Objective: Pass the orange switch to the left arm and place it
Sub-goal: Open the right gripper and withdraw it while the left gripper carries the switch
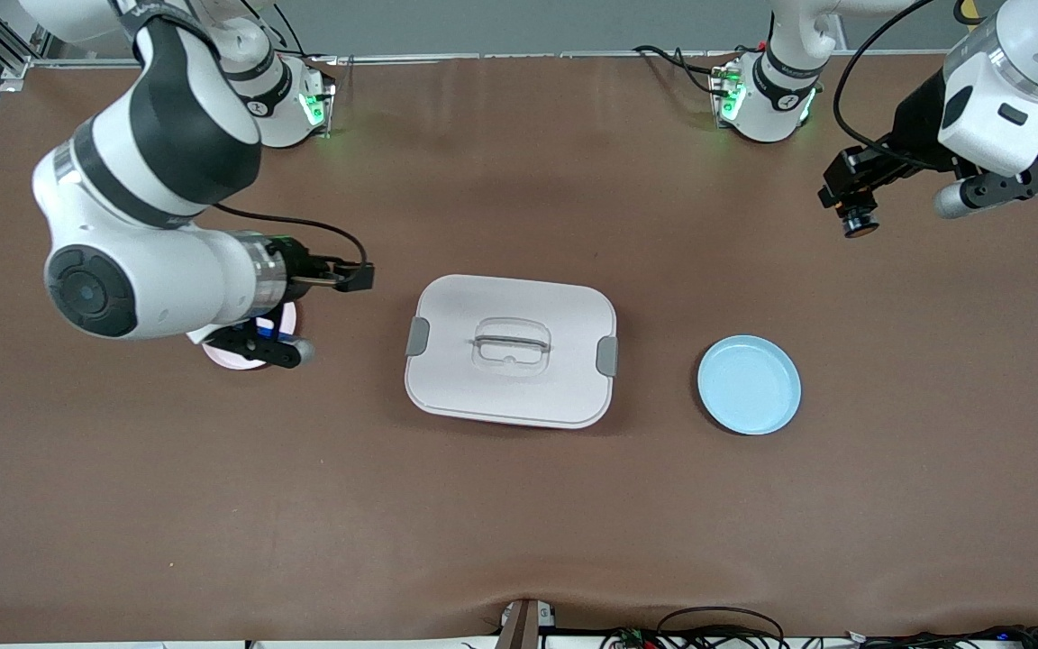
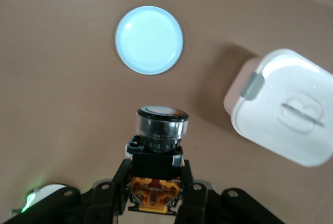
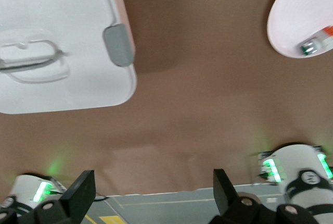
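You've got the box sitting mid-worktop, with one plate on each side of it in a rough row. The plate at the left arm's end sits near the box but apart from it. The plate at the right arm's end lies mostly under the right gripper (fingers spread, nothing between them) and has a small piece lying on it. The left gripper is up over bare worktop at its own end, well apart from the box, with the switch pinched between its fingers.
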`<control>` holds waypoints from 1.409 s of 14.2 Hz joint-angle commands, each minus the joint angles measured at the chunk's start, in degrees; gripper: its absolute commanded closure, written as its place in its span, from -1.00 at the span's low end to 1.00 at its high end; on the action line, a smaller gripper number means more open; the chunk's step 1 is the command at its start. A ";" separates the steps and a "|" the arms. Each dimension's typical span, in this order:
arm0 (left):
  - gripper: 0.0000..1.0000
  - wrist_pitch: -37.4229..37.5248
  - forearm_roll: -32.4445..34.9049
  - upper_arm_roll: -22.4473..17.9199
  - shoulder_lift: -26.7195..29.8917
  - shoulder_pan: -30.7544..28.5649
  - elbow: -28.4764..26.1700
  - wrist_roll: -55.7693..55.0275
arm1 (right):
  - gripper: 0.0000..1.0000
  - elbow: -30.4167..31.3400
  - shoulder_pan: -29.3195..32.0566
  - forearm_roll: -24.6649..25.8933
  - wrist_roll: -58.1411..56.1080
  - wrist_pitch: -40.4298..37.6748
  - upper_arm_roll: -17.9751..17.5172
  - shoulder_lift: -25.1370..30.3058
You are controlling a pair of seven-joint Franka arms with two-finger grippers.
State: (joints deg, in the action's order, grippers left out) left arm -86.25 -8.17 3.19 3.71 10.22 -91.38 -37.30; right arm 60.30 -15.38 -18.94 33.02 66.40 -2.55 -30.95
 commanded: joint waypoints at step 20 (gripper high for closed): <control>1.00 -26.31 8.33 0.15 -13.20 -2.57 -13.10 -55.07 | -1.00 -3.17 10.28 21.39 -23.86 -20.69 -0.96 2.13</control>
State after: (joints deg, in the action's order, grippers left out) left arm -107.72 -2.06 3.08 -10.14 7.54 -100.46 -89.92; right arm 57.66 -6.01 -0.44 11.66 47.32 -2.54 -29.46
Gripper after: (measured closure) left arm 0.590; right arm 0.000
